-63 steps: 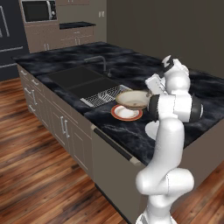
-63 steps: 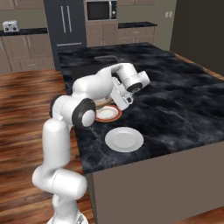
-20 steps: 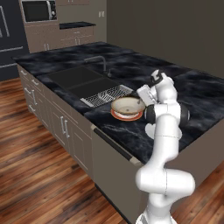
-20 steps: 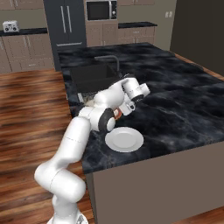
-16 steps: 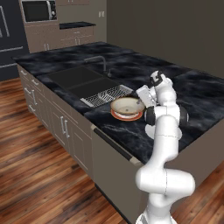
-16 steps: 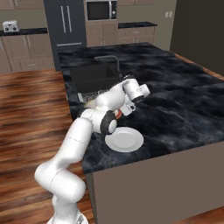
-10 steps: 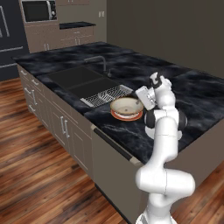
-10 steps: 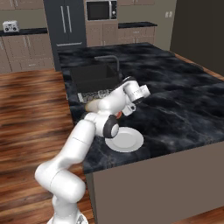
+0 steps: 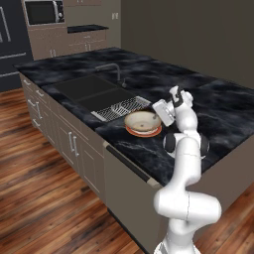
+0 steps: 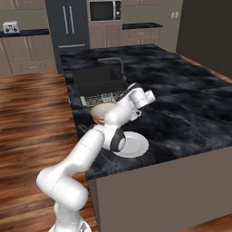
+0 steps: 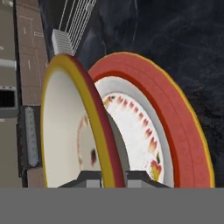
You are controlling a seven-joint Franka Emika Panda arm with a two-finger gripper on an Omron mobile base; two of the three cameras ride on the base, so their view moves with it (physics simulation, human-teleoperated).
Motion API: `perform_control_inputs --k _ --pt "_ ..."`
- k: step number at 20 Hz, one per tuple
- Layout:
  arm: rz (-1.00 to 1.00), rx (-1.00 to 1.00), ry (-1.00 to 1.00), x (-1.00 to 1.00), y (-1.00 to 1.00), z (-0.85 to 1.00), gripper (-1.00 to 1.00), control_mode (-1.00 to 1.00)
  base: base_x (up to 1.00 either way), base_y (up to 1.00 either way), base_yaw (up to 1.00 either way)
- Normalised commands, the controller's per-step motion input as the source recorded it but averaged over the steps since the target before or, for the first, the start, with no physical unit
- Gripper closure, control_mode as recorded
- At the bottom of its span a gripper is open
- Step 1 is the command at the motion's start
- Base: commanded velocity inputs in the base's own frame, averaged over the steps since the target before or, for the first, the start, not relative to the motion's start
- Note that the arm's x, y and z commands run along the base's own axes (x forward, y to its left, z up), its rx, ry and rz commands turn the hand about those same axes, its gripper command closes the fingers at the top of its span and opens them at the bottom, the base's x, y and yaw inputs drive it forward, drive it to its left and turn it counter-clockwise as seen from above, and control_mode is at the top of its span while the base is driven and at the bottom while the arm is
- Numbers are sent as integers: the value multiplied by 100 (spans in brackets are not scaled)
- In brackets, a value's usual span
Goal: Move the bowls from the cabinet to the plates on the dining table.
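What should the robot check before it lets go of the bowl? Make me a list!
1. Bowl over the right plate: ok. The cream bowl sits on the orange-red plate.
2. Bowl centred on that plate: cannot tell; in the hand view the bowl's rim stands apart from the plate's rim.
3. Grip: ok. The gripper is shut on the bowl's rim.
4. Plate fully on the dining table: ok, near its front edge.
5. Second spot ready: ok. The white plate is bare.
6. Second bowl delivered: not ok, no bowl on the white plate yet.
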Motion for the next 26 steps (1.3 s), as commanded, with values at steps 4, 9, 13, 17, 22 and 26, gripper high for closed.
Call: perform_control_inputs --k 4,9,13,17,22,26 --pt "0 0 0 32 -8 -16 100 -100 0 0 0" --pt "0 0 0 34 -9 -15 100 -100 0 0 0" --pt "0 0 0 31 -10 -16 -100 -100 0 0 0" --pt "0 0 0 16 -10 -14 -100 -100 0 0 0" --pt "0 0 3 0 -18 -8 -100 -100 0 0 0" --pt "0 1 1 -5 -26 2 -100 -100 0 0 0"
